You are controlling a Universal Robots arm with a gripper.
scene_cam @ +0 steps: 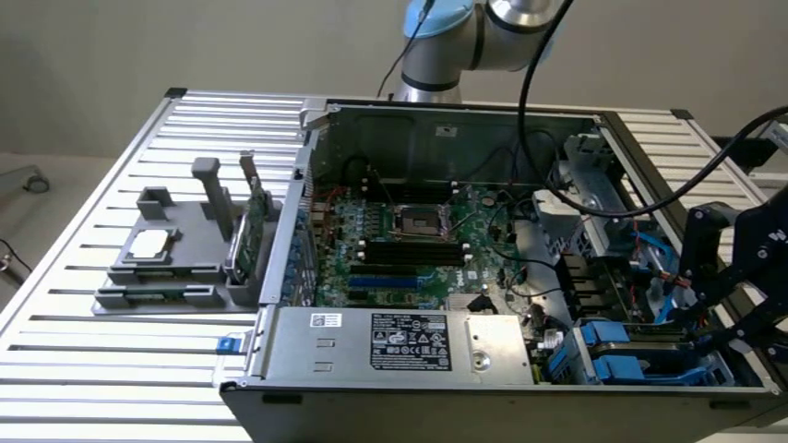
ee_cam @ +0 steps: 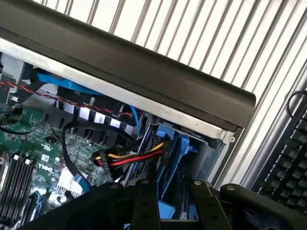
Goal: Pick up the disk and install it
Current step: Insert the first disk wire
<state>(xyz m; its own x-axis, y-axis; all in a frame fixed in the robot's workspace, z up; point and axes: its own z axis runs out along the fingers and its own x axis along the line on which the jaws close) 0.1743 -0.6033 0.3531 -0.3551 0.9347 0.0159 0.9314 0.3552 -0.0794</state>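
My black gripper (scene_cam: 711,318) hangs over the drive bay (scene_cam: 622,355) at the near corner of the open computer case, on the exterior view's right. A blue-edged slab that I take for the disk (scene_cam: 665,297) stands on edge beside its fingers. In the wrist view the gripper (ee_cam: 175,203) has its two fingers (ee_cam: 144,206) open on either side of a strip of blue plastic carrier, the disk (ee_cam: 165,211), just above the blue bay slots (ee_cam: 180,153). The disk's silver face and label are hidden.
A yellow-red-black power cable (ee_cam: 134,158) and black cables cross close to the bay. The motherboard (scene_cam: 407,240) and power supply (scene_cam: 394,341) fill the case. A grey fixture (scene_cam: 173,268) holding a chip (scene_cam: 150,243) and green card (scene_cam: 255,226) sits on the slatted table (scene_cam: 74,351). A keyboard (ee_cam: 288,163) lies outside the case.
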